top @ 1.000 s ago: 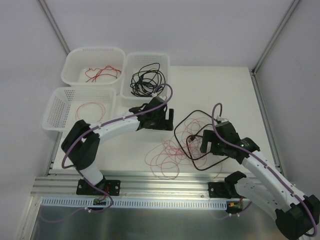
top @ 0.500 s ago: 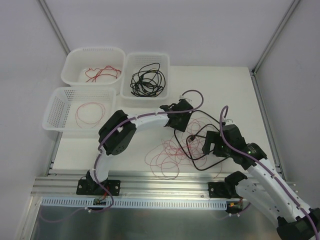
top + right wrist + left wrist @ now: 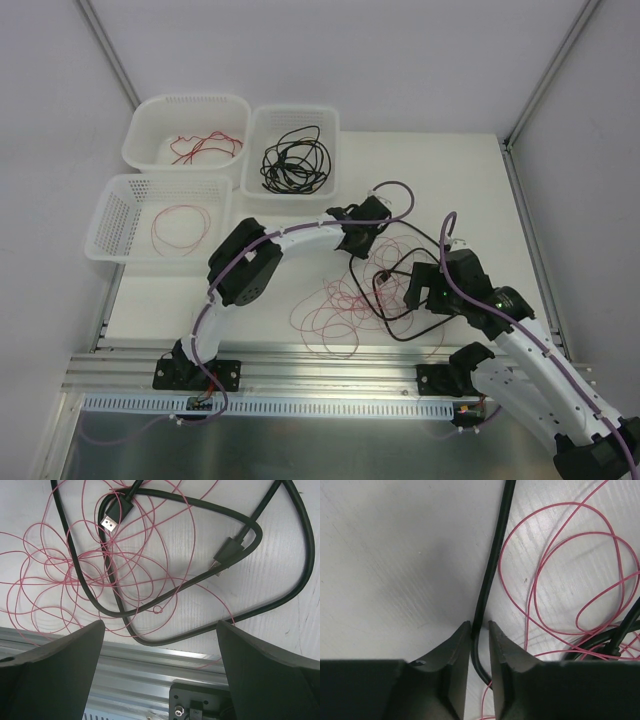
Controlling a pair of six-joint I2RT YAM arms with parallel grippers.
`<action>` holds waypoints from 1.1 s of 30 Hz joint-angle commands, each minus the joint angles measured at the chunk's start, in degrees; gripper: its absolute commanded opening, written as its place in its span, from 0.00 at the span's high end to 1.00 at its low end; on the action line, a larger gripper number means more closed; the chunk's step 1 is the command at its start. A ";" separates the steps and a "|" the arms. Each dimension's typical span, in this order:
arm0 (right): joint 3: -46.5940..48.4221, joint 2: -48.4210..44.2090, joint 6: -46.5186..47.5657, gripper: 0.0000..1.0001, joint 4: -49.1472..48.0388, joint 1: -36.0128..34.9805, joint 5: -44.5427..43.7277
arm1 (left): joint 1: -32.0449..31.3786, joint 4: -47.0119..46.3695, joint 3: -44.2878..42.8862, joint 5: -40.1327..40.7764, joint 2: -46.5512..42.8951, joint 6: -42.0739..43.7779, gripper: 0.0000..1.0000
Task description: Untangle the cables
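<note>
— Where the surface (image 3: 440, 180) comes nearest you, what lines its edge?
— You have the metal rail (image 3: 300, 365) there, with both arm bases bolted to it. Just beyond it, between your arms, lies the tangle: red wires (image 3: 335, 300) looped over and under a black cable (image 3: 494, 560).
— How do my right fingers stand?
— Your right gripper (image 3: 161, 624) hangs above the tangle's right side, fingers spread wide, holding nothing.
— And the left?
— Your left gripper (image 3: 480, 625) is down at the tangle's far side. Its fingers are drawn in to a narrow slot, and the black cable runs straight through it. Whether they pinch it, I cannot tell.
— Where do I have room?
— White surface runs on from the tangle to the far and right edges. On your left stands the near basket (image 3: 105, 225) with a red loop (image 3: 153, 228). Behind it sit the far-left basket (image 3: 190, 97) with red wire and the far-right basket (image 3: 295, 108) with coiled black cables (image 3: 290, 160).
</note>
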State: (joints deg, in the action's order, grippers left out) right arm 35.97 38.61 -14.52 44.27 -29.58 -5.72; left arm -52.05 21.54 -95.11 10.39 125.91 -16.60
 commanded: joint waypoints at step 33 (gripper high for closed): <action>4.64 -1.79 -0.59 0.01 -14.12 0.14 7.19 | -4.37 5.09 -4.37 23.45 -46.80 16.07 1.00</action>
State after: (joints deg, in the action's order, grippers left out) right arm 37.21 34.70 -14.81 35.64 -29.54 -2.90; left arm -55.11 26.72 -96.05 33.56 81.60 -1.83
